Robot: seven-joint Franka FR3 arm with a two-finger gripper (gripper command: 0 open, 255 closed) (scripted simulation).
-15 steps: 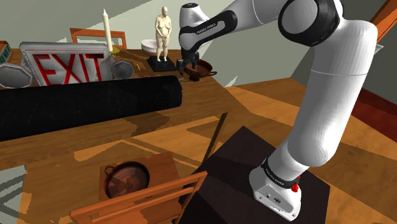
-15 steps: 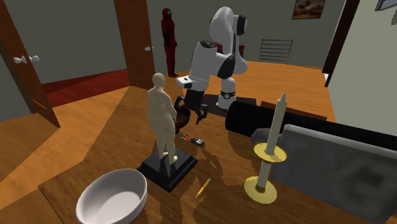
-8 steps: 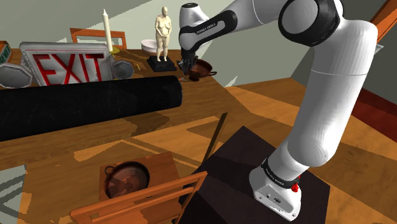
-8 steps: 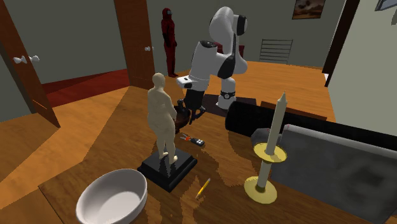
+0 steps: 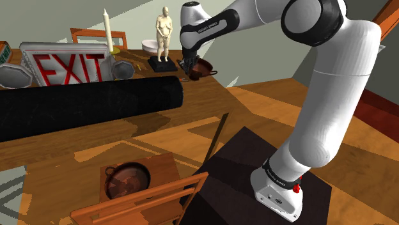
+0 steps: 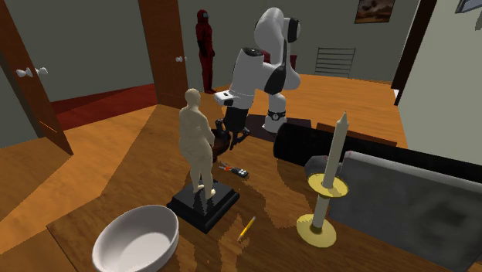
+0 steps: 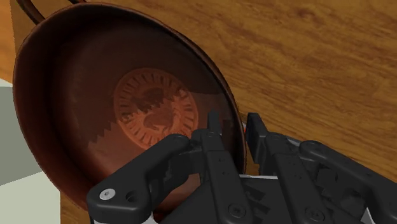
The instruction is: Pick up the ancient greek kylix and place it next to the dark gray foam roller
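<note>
The kylix (image 5: 203, 66), a shallow red-brown bowl, is sitting just above the middle of the shoulder view, on the table (image 5: 160, 128). The gripper (image 7: 232, 130) is biting its rim. In the wrist view one finger is reaching inside the bowl and the other is pressing outside, drawn in narrow, with the thin wall pinched between them. I'm calling that a hold. Whether the foot is off the wood, I cannot tell.

The roller (image 5: 83, 105), long and black, is lying across the left half of that view, its end just below and left of the kylix. The figurine (image 5: 164, 32) is standing near, up and left, and the exit sign (image 5: 67, 67) is leaning behind the roller.

So the lift looks to be the step in hand. A rim pinch is off-centre, so the bowl is likely going to sag or swing. The arm should go straight up and slowly, with the wrist level. It should stay clear of the figurine while carrying down-left, then set the kylix on bare wood beside the roller without nudging it, since a roller is prone to rolling.
</note>
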